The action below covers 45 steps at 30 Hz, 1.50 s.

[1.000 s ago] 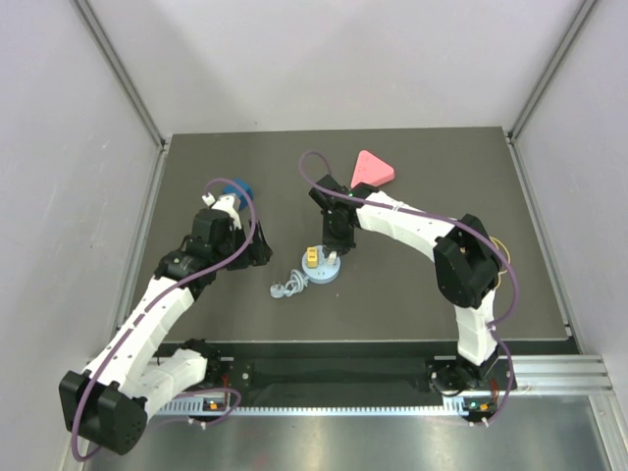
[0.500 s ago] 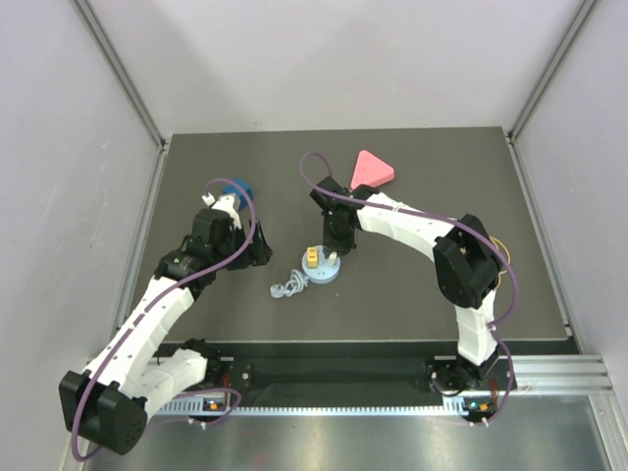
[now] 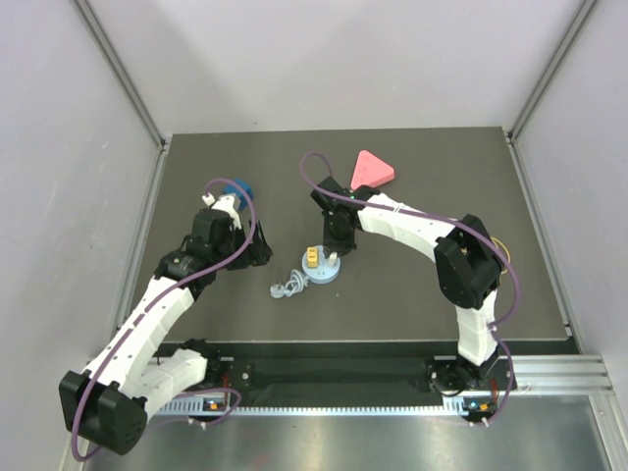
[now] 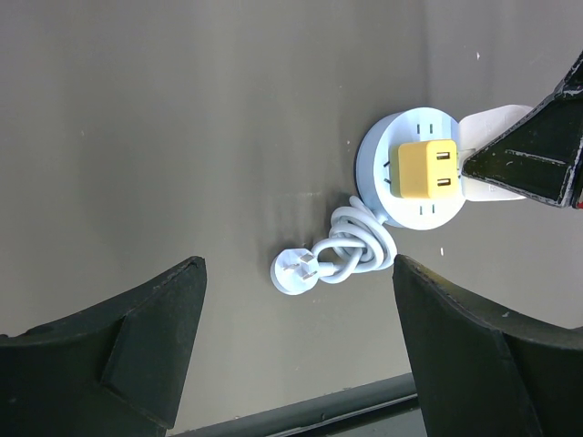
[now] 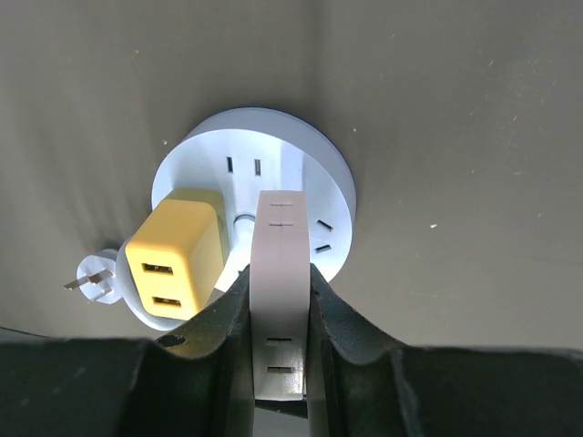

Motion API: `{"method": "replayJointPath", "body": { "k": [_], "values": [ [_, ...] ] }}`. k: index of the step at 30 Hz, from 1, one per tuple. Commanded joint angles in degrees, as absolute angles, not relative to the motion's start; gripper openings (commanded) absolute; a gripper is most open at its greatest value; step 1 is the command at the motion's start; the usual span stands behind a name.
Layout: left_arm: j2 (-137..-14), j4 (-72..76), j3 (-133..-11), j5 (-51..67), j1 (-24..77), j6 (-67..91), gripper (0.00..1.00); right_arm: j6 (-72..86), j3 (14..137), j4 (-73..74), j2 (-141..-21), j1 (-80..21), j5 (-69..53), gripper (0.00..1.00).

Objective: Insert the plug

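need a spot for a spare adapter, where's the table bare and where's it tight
Bare: the table's far right corner, beyond the right arm, and the far left corner behind the blue thing. Crowded: the middle, around the socket, cord, the left hand and the right hand gripping a white plug.

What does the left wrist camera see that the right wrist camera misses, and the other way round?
Only left wrist: the knotted white cord and the left pincer, wide open. Only right wrist: the right pincer shut on both sides of the white block. Both: the round socket hub with the yellow adapter in it, and the cord's plug.
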State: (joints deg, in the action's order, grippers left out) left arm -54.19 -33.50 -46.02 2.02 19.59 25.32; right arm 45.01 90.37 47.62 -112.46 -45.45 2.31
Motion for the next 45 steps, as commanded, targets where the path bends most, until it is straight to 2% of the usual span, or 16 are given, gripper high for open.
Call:
{"method": "replayJointPath", "body": {
  "k": [1,34,45],
  "values": [
    [-53.0,-32.8,-46.6,1.7,19.6,24.4,0.88,44.4,89.6,48.9,-109.4,-45.1,3.0,0.00],
    [-52.8,-32.7,-46.6,2.2,19.5,24.4,0.88,44.6,89.8,50.6,-111.8,-46.1,2.5,0.00],
    [-52.6,-32.6,-46.5,2.4,19.6,24.4,0.88,44.8,92.3,54.0,-115.7,-47.7,7.4,0.00]
  ]
}}
